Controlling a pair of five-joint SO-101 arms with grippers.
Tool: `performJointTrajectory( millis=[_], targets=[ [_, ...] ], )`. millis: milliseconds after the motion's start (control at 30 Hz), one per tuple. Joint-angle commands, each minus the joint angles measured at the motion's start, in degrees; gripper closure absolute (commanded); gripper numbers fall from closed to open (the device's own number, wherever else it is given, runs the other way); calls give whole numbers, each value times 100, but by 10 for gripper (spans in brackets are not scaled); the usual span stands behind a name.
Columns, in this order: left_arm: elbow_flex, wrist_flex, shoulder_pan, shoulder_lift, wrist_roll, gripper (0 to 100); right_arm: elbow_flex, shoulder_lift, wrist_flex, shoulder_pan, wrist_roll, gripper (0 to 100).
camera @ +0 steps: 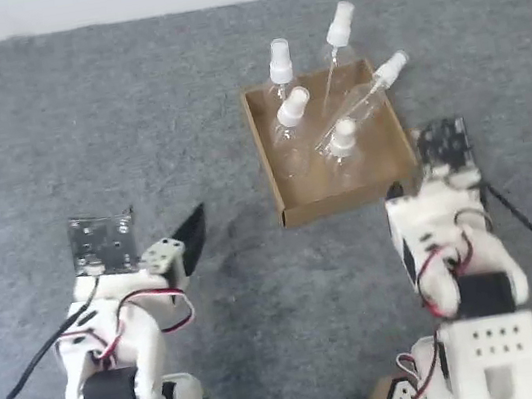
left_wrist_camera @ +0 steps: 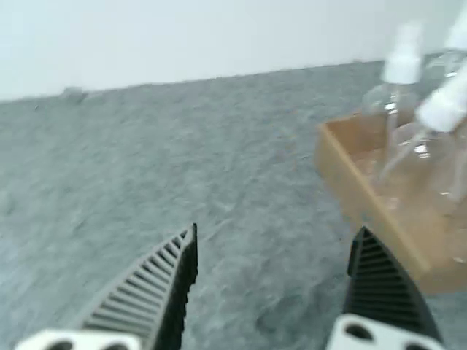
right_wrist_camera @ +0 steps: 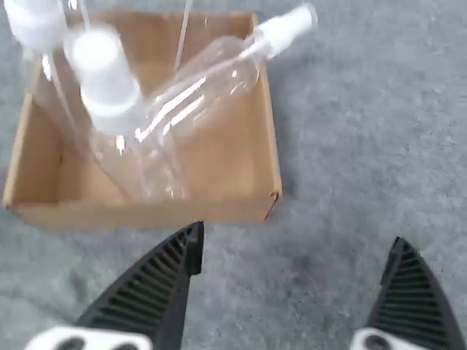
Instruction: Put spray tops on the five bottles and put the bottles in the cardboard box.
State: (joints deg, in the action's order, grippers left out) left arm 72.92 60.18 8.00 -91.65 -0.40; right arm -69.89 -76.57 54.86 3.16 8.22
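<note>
- Five clear, slender plastic bottles (camera: 288, 143) are standing and leaning inside the shallow, square cardboard box (camera: 262, 155), each wearing a white spray top (camera: 292, 104).
- Fuzzy grey cloth (camera: 81, 117) is covering the table.
- The left gripper (left_wrist_camera: 277, 233) is hanging spread wide, gripping nothing, well apart from the box.
- The right gripper (right_wrist_camera: 298, 235) is gaping wide too, empty, just beside the box's near wall.

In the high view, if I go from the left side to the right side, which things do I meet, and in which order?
Left arm → cardboard box, with the bottles in it → right arm.
</note>
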Motion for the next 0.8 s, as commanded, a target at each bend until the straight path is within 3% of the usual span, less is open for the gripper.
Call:
performJointTrajectory(
  millis=[0, 200, 500, 767],
  targets=[
    [-268, 220, 501, -88, -26, 694, -457, -945, 57, -57, 404, 821],
    [-251, 536, 862, -88, -35, 694, -1468, -2308, 75, -66, 677, 995],
    [233, 387, 1169, -88, -44, 693, -1873, -2738, 541, -66, 782, 976],
    [1262, -668, 1178, -88, -44, 693, -2514, -2747, 505, -66, 765, 978]
  ],
)
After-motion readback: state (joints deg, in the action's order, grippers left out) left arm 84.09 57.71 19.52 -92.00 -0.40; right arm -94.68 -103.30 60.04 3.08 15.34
